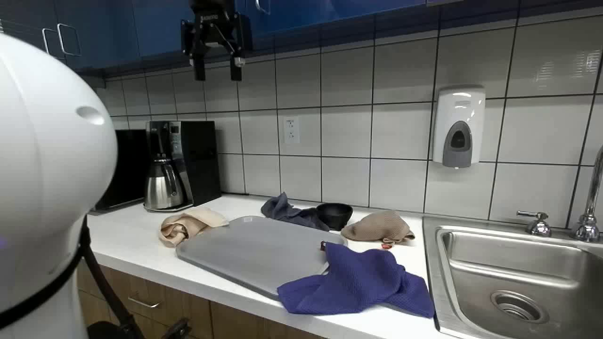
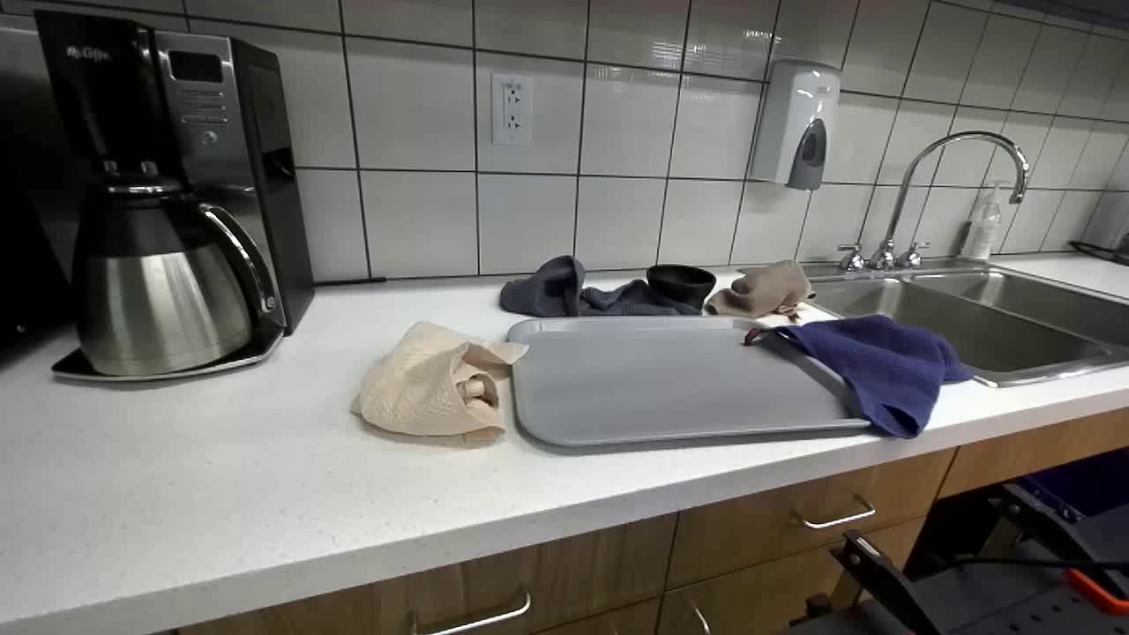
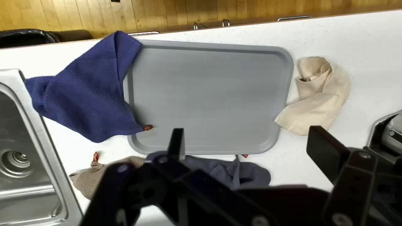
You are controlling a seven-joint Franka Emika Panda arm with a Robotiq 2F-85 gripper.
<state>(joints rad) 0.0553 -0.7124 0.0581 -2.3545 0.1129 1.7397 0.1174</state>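
A gray tray [image 3: 204,88] lies on the white desk [image 2: 220,494], well below the jaws — these hang high in an exterior view, before the blue cabinets [image 1: 320,12], pointing down and spread apart. A purple cloth [image 3: 91,94] drapes over one end of the tray and reaches the metal sink [image 1: 476,278]; a small reddish piece [image 3: 147,127] shows at its corner, over the tray. Against the opposite end sits a crumpled beige cloth [image 3: 320,97], one tip lapping the rim. Along the tray's long side toward the tiled wall [image 2: 414,220], in both exterior views, lie a dark gray cloth [image 2: 551,291], a black bowl [image 2: 681,287] and a brown cloth [image 2: 763,293] — the bowl between the two. Farther out stands a coffee maker [image 1: 198,155] with a steel carafe [image 2: 168,304]; a white soap dispenser [image 2: 798,123] and an outlet [image 2: 512,108] are mounted on the tiles.
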